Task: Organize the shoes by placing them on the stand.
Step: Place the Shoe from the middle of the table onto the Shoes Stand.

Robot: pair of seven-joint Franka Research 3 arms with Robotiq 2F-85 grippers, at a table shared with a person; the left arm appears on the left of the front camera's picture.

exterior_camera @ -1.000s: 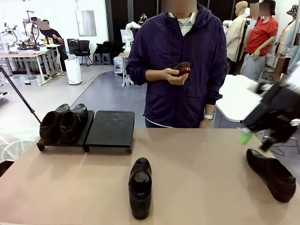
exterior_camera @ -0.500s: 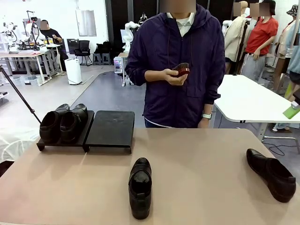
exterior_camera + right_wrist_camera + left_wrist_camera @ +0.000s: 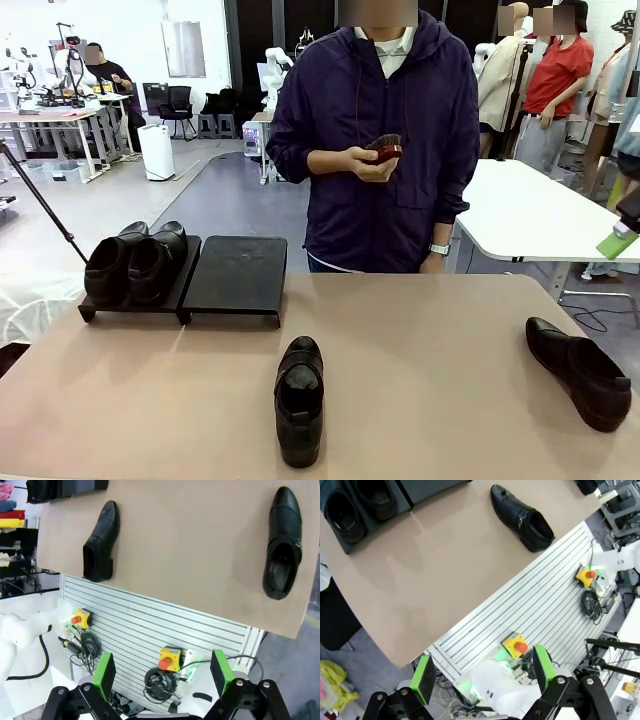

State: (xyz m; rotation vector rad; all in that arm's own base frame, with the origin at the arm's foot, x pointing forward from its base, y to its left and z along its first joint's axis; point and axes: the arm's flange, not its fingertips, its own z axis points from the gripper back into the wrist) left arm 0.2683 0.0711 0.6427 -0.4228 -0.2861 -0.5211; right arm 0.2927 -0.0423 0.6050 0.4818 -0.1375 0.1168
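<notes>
Four shoes [image 3: 299, 400], two on stand [image 3: 235, 272]

Right hand [image 3: 162, 675] withdrawn from above the glossy black leather slip-on shoe [image 3: 578, 372] at the beige desk's [image 3: 430, 340] right side. It now sits at the front view's right edge, one green pad [image 3: 614, 245] showing.

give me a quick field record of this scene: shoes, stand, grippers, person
stand: black two-section rack, far left on the table
pair on stand: two black dress shoes, side by side on its left section
middle shoe: on the table, near the robot's edge
right shoe: on the table's right side
left gripper: open, holding nothing
right gripper: open, holding nothing
person: stands at the far side, hand holding a small dark red object
</notes>
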